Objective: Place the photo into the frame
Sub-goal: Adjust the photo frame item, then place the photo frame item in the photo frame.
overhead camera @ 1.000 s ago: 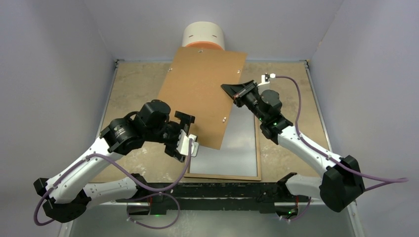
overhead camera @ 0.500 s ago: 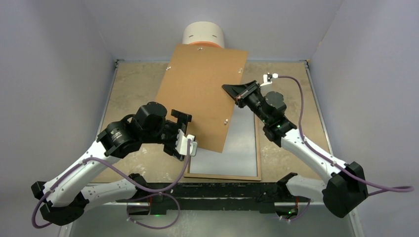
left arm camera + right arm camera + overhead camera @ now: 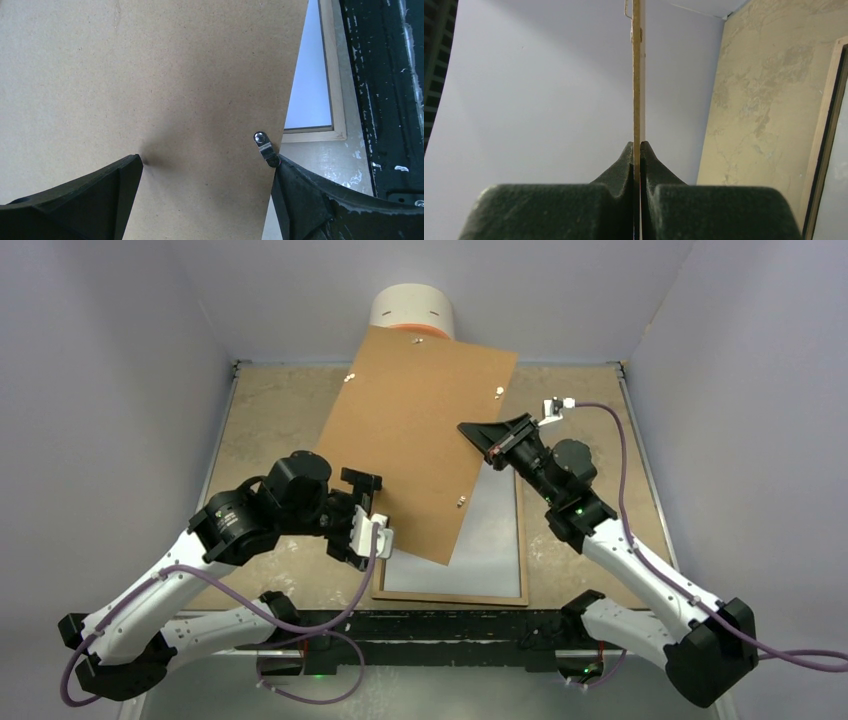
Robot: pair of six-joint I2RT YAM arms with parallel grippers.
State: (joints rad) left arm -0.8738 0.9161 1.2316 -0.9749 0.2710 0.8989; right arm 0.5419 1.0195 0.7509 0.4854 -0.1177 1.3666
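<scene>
Frame (image 3: 470,597) lies back-up, light wood rim showing, at the near edge of the surface (image 3: 270,410), right of centre. A pale sheet (image 3: 490,540) fills it; whether this is the photo's white back or bare glass cannot be told. Right jaws are pinched shut on the brown backing board (image 3: 415,430), holding it tilted above the frame. Left jaws gape wide at the board's near-left edge, gripping nothing. With its glass pane, the frame is probably rigid but fragile, so the wood rim looks the safest hold.
</scene>
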